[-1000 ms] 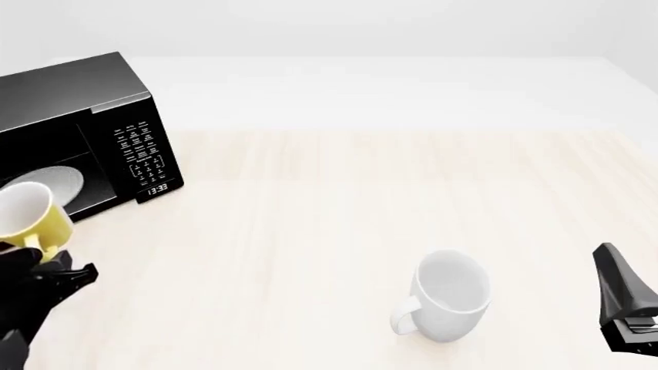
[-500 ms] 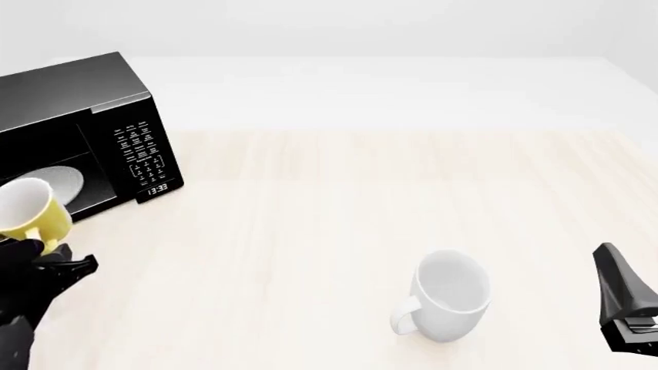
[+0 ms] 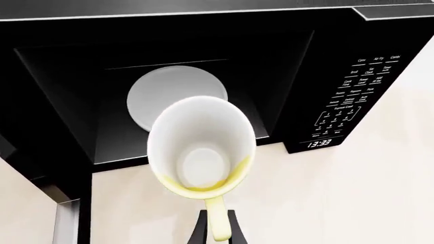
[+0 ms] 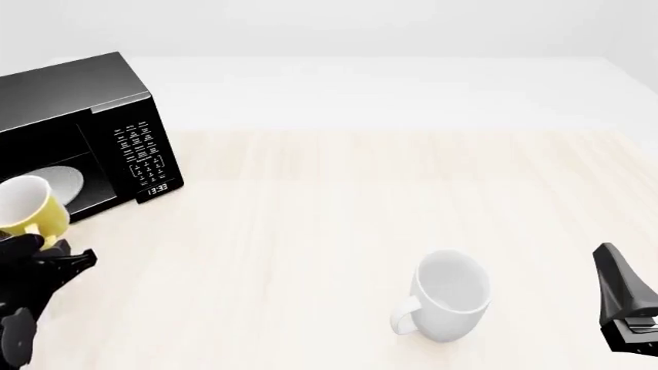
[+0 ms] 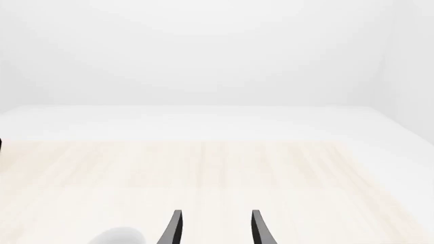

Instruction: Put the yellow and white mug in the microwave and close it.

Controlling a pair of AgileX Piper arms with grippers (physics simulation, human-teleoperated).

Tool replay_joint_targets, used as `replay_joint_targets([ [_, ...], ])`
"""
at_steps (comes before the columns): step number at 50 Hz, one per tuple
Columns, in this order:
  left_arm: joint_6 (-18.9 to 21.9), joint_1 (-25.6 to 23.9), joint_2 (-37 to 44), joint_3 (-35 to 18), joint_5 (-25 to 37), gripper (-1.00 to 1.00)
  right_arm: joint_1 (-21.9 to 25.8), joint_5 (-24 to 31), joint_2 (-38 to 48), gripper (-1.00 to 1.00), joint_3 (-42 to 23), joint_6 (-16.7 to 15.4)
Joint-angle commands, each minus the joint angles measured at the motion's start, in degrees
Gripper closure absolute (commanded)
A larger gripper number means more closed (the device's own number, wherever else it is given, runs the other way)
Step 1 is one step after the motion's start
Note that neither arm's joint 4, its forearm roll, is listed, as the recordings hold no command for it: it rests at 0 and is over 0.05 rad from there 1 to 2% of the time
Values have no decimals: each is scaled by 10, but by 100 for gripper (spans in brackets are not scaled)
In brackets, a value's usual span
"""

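**Yellow mug held before the open microwave**

The yellow and white mug [image 4: 29, 206] is off the table, its white inside facing up, with its yellow loop handle pinched between the left gripper's [image 3: 214, 227] fingers. The microwave [image 4: 98, 116], black with a white-lettered keypad, stands at the table's far left corner, its white round plate [image 3: 173, 96] exposed.

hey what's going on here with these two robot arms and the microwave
The left gripper holds the yellow and white mug by its handle, in the air just in front of the open microwave, lined up with the white round plate inside. The mug is not inside yet. The right gripper hangs idle with jaws open, near an all-white mug on the table.
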Motion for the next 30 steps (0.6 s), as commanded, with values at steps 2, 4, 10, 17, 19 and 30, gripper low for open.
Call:
replay_joint_targets([
  [2, 6, 9, 14, -21, 2, 100, 0, 0, 0, -100, 0, 0],
  [4, 8, 12, 14, -23, 3, 100, 0, 0, 0, -100, 0, 0],
  [10, 15, 18, 17, -30, 3, 100, 0, -1, 0, -100, 0, 0],
  [17, 23, 20, 19, -38, 5, 100, 0, -1, 1, -100, 0, 0],
  [19, 29, 22, 19, -39, 5, 100, 0, -1, 1, -100, 0, 0],
  [30, 37, 27, 25, -52, 10, 100, 0, -1, 1, -100, 0, 0],
])
